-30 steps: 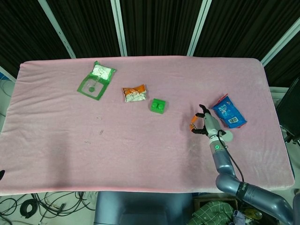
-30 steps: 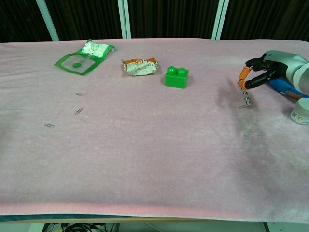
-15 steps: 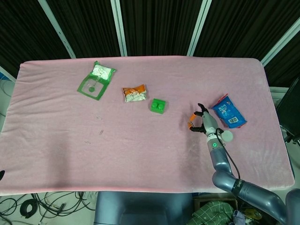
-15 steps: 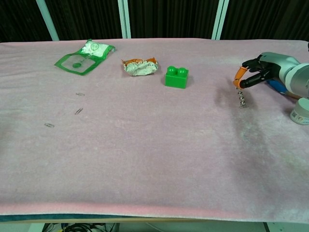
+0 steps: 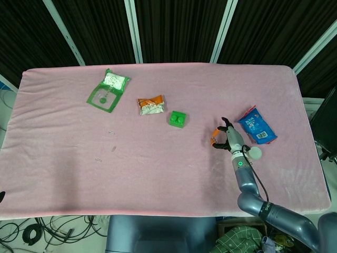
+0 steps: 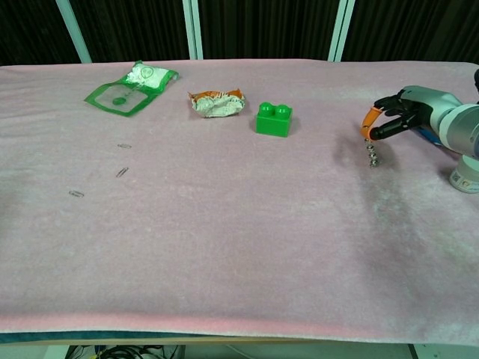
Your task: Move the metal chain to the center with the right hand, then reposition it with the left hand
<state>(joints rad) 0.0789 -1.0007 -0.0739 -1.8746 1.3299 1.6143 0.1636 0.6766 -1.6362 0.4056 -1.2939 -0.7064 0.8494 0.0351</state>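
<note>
Your right hand [image 6: 395,118] is pinching the top of the metal chain [image 6: 371,153] between thumb and an orange-tipped finger, and the chain hangs straight down from it, well to the right of the green brick [image 6: 273,119]. Whether its lowest bead touches the pink bench [image 6: 224,247] or clears it, I can't tell. In the head view the hand [image 5: 227,138] sits just left of the blue packet [image 5: 256,125], a white cap [image 5: 255,153] close by its wrist.

The left hand is out of both views but for a black fingertip at the head view's left edge.

That chain looks light and completely limp: it'll swing as you travel and pile into a heap when you lower it, and those small smooth beads could slip through a loose pinch. Hold it by the end link as you are, firmly, and carry it toward the open cloth below the green brick. The soft cover should stop it sliding once it's down.
</note>
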